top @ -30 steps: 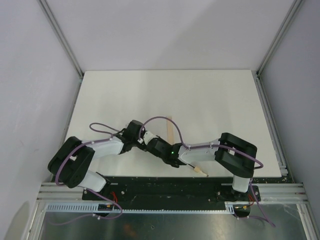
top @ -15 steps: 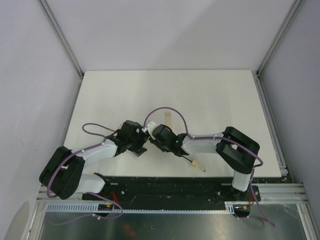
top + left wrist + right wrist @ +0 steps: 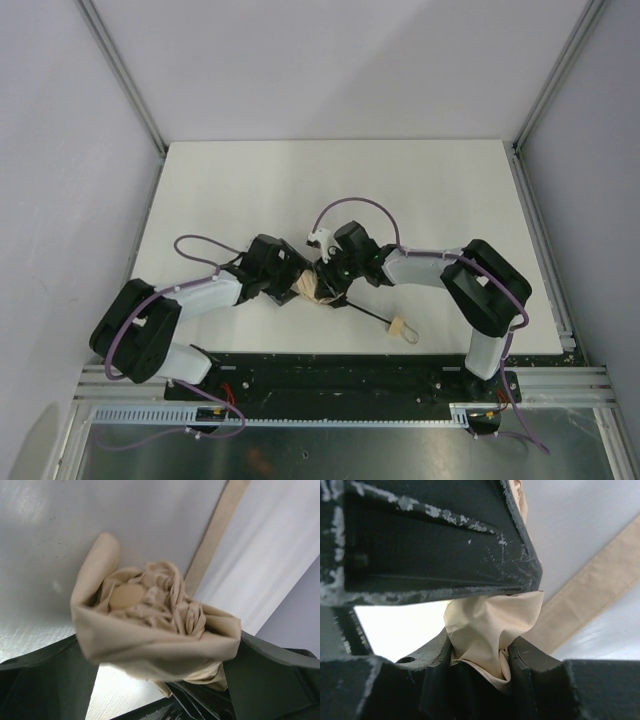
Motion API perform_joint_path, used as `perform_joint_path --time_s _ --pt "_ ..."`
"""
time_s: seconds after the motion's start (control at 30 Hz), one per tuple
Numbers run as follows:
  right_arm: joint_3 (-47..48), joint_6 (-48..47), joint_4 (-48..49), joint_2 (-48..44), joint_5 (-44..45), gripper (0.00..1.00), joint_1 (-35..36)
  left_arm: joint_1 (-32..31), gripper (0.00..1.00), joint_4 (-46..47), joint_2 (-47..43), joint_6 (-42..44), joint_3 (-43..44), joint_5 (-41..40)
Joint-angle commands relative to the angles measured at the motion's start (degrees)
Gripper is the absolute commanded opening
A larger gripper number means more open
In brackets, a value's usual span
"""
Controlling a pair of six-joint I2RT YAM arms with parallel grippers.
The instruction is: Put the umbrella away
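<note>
Two arms meet over the near middle of the white desk (image 3: 420, 190). From above, the umbrella (image 3: 312, 288) lies between them. Its beige canopy is a wad under the two wrists. The thin black shaft (image 3: 365, 312) runs out toward the right arm's base. It ends in the pale handle (image 3: 396, 327), with the wrist loop (image 3: 412, 337) flat on the desk. The left claw (image 3: 290, 282) comes at the wad from the left and the right claw (image 3: 330, 278) from the right. Neither claw's state can be read from up here.

Left wrist: canopy seen end-on, crumpled into a rough rosette. The dark fingers (image 3: 45, 680) stand wide apart on either side with the cloth sitting between them. No squeeze shows, so the claw is spread and not gripping. A flat tan strap (image 3: 220, 535) runs away across the desk behind the bundle.

Right wrist: a fold of beige cloth is nipped between the two fingers (image 3: 435, 535), so this claw is clamped on the canopy. The same strap crosses the background.

Judgement: the step in hand looks like gathering the canopy around the shaft, with the right holding and the left free to take a hold. The task is partway at best, since the cloth is bunched rather than wrapped and the strap lies loose. The next move calls for the left claw to close squarely on the bundle. Then the folds need pressing flat before the strap is brought round. Thin cloth could slip out of a shallow pinch
</note>
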Motion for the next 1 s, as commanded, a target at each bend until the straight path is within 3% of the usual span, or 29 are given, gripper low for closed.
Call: perform_joint_path --time_s 0.0,0.23,0.37,0.47,0.53,0.6,0.77,0.87,0.97 --pt "-0.6 4.9 3.1 -1.0 -15.3 0.0 -2.4 -1.1 0.92 -2.2 2.4 2.7 -1.5 -2.0" --pt "-0.5 8.0 5.4 0.5 -19.5 0.0 -4.2 -1.4 0.67 2.0 3.5 2.6 -2.5 -0.3" --pt "-0.4 8.3 5.2 0.1 -17.9 0.0 -4.2 -1.6 0.41 6.2 2.7 1.2 -4.3 0.1" --pt "1.1 9.7 1.8 -0.4 -10.1 0.0 -4.0 -1.6 0.22 8.6 2.5 0.2 -5.4 1.6" --pt "3.0 9.3 -3.5 -0.9 -2.0 0.12 -2.6 -1.6 0.06 9.1 2.5 0.0 -5.5 2.8" --pt "4.0 8.5 -6.3 -1.9 4.6 0.27 -0.5 -1.6 0.02 9.2 2.3 -0.8 -6.0 3.1" --pt "4.5 5.0 -9.8 -4.7 18.2 0.56 6.0 -1.2 0.0 8.1 1.8 -2.2 -6.4 3.1" --pt "4.7 2.6 -9.8 -5.3 27.8 0.8 10.9 -1.0 0.0 6.6 2.4 -3.0 -5.8 3.6" --pt "5.5 0.9 -10.2 -3.9 35.3 0.85 14.9 -0.8 0.0 5.7 2.9 -4.1 -5.5 4.1"
